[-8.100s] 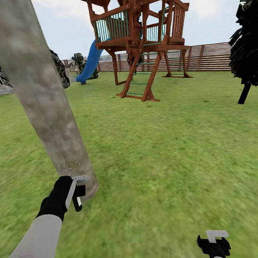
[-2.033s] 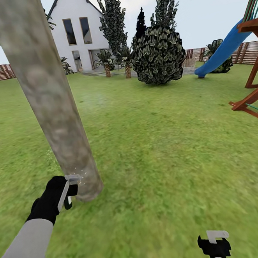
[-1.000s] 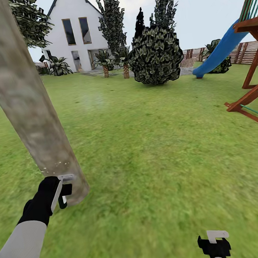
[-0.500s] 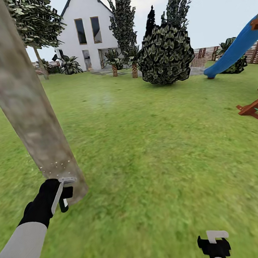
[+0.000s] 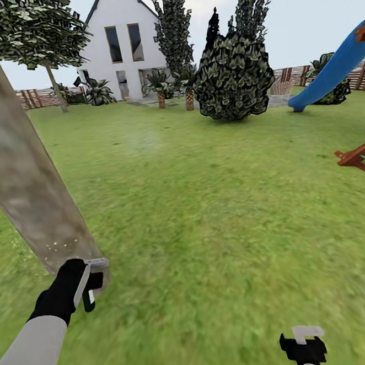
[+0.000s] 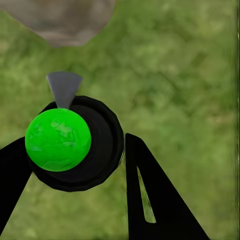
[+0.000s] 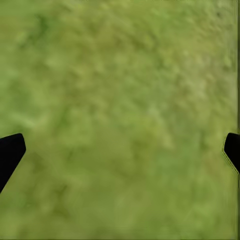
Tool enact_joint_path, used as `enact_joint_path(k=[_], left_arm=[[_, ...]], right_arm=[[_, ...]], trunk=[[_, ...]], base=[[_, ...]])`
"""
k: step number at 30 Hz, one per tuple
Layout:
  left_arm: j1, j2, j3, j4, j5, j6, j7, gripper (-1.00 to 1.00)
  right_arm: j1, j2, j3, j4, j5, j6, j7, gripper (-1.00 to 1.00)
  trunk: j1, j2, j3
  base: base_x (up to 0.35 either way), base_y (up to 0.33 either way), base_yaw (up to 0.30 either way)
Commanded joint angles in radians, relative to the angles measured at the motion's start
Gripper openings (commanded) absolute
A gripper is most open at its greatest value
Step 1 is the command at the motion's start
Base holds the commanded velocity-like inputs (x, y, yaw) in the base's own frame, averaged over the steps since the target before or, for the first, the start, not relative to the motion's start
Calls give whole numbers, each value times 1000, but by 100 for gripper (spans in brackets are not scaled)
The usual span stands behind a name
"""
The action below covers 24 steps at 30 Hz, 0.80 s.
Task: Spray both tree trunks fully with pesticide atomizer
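- Clearly spraying: left gripper [image 5: 90, 279] pinches the atomizer [image 6: 75, 144] at the trunk [image 5: 24, 179] base.
- Right gripper [image 7: 120, 150] hangs spread over grass.
- Next, I'd guess, sweep upward, then the other tree [image 5: 37, 34].

Flat, bright daylight lit everything evenly, casting no distinct shadows. The lawn [image 5: 225, 228] smeared blurry toward six o'clock; both wrist views looked soft.
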Motion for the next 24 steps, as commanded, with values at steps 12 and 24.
enact_joint_path(k=[12, 24], left_arm=[[-1, 14, 56, 7, -12, 1, 13, -100], [43, 12, 97, 39, -15, -114, 51, -100]], right_arm=[[-1, 1, -8, 3, 12, -4, -3, 100], [0, 1, -8, 3, 12, -4, -3, 100]], trunk=[[0, 0, -1], [0, 0, -1]], base=[[11, -275, 232], [146, -140, 276]])
